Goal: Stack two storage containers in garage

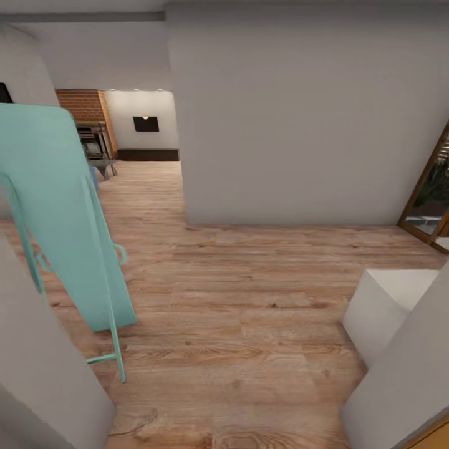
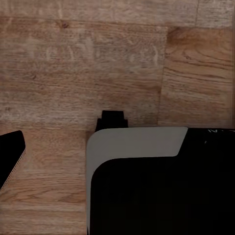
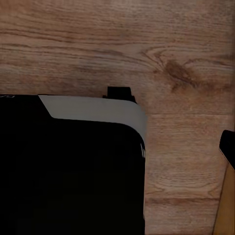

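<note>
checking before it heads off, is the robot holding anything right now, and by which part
Cannot be told. Both wrist views look down on the light wood plank floor, with no orange-red bin in sight, and the fingers are not clear enough to judge.

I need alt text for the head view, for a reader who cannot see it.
A light wood plank floor leads past a grey wall toward a brick fireplace. A turquoise folding board leans at the left; a glass door is at the right.

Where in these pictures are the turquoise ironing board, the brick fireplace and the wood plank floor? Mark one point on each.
Turquoise ironing board (image 1: pixel 59 206): head view, on its flat turquoise face.
Brick fireplace (image 1: pixel 84 106): head view, on the brick upper part.
Wood plank floor (image 1: pixel 249 299): head view, on bare planks in the middle.
</note>
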Tool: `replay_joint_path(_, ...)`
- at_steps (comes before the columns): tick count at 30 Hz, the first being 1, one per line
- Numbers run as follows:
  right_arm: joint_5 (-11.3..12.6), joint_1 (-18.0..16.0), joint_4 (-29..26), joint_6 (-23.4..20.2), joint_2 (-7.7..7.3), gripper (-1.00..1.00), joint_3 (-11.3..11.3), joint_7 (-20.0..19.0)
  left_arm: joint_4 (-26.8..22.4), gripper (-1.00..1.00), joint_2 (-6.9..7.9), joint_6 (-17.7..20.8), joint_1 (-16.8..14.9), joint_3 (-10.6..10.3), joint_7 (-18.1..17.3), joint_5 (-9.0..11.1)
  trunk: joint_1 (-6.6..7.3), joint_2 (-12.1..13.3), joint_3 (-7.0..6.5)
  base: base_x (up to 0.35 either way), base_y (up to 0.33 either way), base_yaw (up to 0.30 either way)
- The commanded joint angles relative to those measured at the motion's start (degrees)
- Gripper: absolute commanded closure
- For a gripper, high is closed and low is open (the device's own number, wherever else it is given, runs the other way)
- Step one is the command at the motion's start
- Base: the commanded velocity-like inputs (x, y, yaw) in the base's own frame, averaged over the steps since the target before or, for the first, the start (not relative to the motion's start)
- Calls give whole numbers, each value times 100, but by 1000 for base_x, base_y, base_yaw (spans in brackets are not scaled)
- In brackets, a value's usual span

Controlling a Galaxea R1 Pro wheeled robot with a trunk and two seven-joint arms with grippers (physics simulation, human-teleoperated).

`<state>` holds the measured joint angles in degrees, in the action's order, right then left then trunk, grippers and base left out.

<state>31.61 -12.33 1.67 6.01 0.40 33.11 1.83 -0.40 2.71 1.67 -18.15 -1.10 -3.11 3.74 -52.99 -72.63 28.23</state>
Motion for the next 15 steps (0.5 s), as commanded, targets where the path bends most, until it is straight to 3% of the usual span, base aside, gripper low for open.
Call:
replay_joint_path(1,40,-6,17,23,4,-100,47,1,-4,-100,2,18,-3,-13,-22,40,-3,-2,5,322,0,0)
replay_joint_path(15,43,-6,14,33,35,-100,55,1,-4,-100,3,18,-3,-13,-20,40,-3,-2,5,322,0,0)
